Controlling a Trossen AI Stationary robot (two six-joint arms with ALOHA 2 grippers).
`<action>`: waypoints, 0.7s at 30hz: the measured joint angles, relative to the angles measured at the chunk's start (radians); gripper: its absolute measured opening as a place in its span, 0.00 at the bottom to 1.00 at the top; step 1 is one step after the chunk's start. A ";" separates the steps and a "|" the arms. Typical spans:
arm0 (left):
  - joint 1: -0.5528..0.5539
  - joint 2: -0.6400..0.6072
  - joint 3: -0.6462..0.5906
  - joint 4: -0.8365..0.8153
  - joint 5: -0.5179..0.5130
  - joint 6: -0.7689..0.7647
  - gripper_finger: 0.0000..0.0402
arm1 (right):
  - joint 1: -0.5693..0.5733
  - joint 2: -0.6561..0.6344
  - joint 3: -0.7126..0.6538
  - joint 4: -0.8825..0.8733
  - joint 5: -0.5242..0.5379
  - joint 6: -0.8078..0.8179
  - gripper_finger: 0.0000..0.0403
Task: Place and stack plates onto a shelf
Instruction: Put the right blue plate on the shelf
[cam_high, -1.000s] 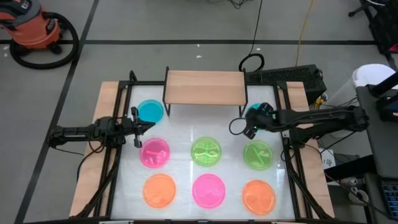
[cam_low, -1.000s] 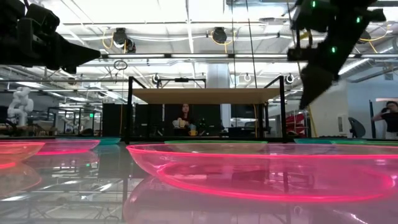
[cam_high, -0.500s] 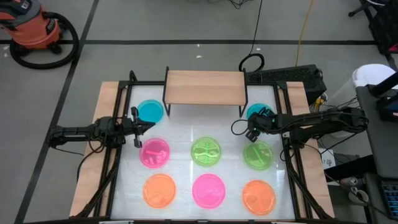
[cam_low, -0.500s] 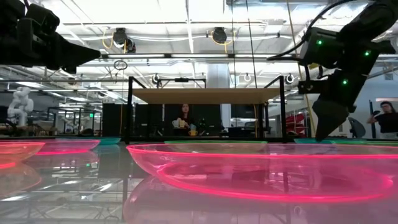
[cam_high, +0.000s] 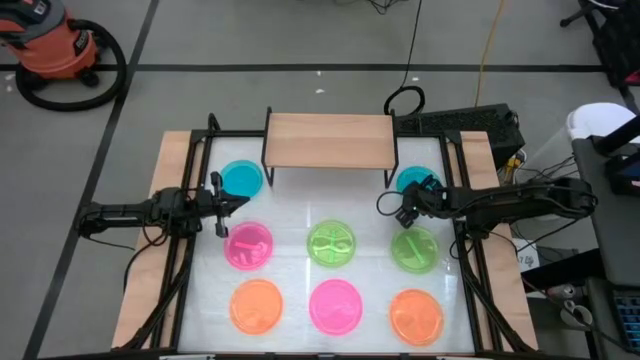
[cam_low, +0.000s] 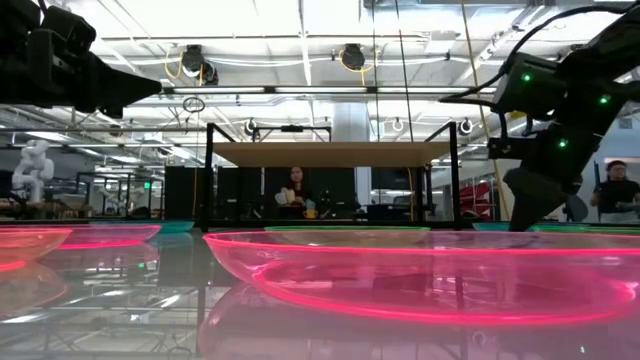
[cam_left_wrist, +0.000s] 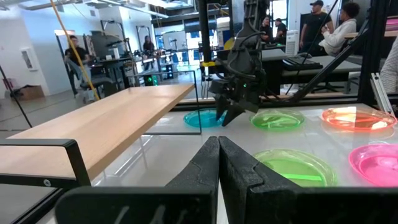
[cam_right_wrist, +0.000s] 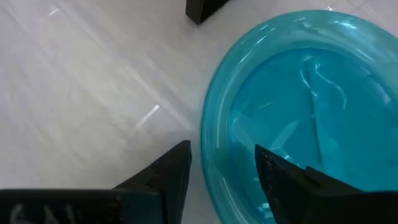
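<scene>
My right fingers (cam_right_wrist: 217, 171) have dropped to the blue plate (cam_right_wrist: 298, 118) on the bench right of the shelf (cam_high: 328, 140), spread astride its rim, ready to grasp. Left fingers (cam_left_wrist: 217, 163) wait clenched by the pink plate (cam_high: 249, 245).

**Worktop and shelf: contents**

White worktop (cam_high: 290, 215) sits inside a black frame with bare wood margins at both sides. Landmark: the shelf (cam_high: 329, 139), light wooden top on thin black legs, standing at the far middle of the worktop. Nothing rests on its top.

Lying directly on the worktop:
- Left blue plate (cam_high: 241, 179), just beside the shelf's left legs.
- Right blue plate (cam_high: 410, 180), just beside the shelf's right legs.
- Row nearer than the shelf: pink plate (cam_high: 249, 245), middle green plate (cam_high: 331, 244), right green plate (cam_high: 414, 249).
- Row farthest from the shelf: left orange plate (cam_high: 256, 305), second pink plate (cam_high: 334, 305), right orange plate (cam_high: 415, 315).

All eight lie flat, apart, unstacked.
</scene>
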 joint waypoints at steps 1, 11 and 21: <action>0.000 0.000 0.000 0.000 0.000 0.000 0.02 | 0.000 0.000 -0.004 0.009 0.000 0.003 0.37; 0.000 0.000 0.000 0.000 0.000 0.000 0.02 | 0.000 -0.006 -0.006 0.070 -0.012 -0.031 0.02; 0.000 0.000 0.000 0.000 0.000 0.000 0.02 | 0.004 -0.139 0.046 0.102 -0.030 -0.048 0.00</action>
